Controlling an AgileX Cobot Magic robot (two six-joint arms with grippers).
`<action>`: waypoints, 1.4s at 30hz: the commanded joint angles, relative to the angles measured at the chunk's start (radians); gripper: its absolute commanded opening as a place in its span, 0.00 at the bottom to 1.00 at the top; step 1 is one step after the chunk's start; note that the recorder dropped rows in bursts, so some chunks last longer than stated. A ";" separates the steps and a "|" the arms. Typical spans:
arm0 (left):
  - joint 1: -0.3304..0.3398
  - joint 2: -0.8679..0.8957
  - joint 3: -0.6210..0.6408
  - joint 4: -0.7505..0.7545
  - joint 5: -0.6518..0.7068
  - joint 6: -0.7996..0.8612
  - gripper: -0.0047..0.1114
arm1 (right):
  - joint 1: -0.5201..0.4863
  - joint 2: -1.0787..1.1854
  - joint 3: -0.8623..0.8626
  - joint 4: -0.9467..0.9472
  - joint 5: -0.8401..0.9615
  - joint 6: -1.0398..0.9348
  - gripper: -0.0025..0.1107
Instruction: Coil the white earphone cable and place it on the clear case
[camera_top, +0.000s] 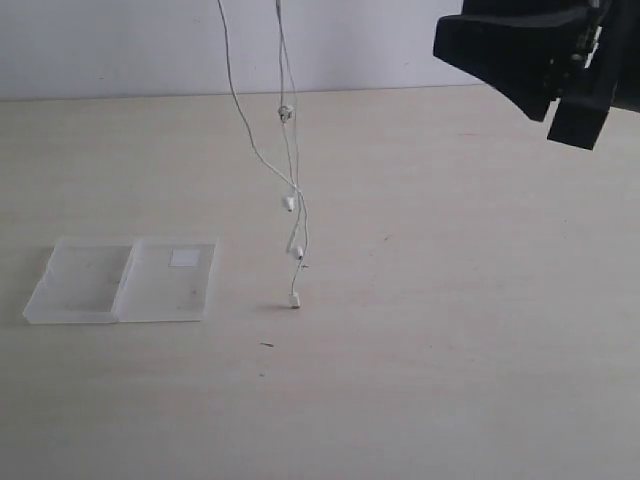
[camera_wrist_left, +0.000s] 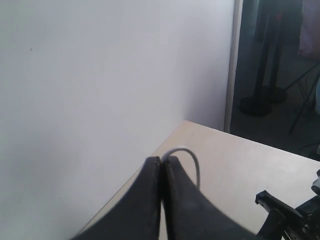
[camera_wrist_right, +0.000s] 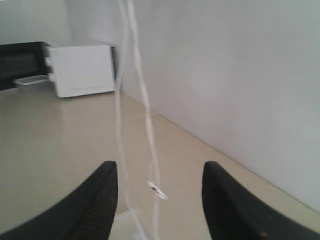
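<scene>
Table (camera_top: 450, 380): pale top, front bare. Clear case (camera_top: 120, 282) lies flat and opened out at left, with a white label (camera_top: 183, 257) on its right half. White earphone cable (camera_top: 291, 205) hangs in several strands from above the frame; its lowest end touches the tabletop just right of the case, apart from it. Left gripper (camera_wrist_left: 161, 161): jaws together, pinching a loop of the cable. Right gripper (camera_wrist_right: 159, 172): raised at right, jaws spread, gripping nothing, strands hanging ahead of it. White wall (camera_top: 120, 45) behind
</scene>
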 joint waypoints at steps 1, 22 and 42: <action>-0.002 -0.003 -0.004 0.004 -0.016 -0.009 0.04 | -0.001 0.061 -0.063 -0.074 -0.106 0.060 0.53; -0.002 -0.003 -0.004 0.004 -0.016 -0.012 0.04 | 0.233 0.191 -0.258 -0.062 0.037 0.155 0.58; -0.002 -0.003 -0.004 -0.012 -0.023 -0.012 0.04 | 0.382 0.331 -0.469 -0.041 0.146 0.270 0.58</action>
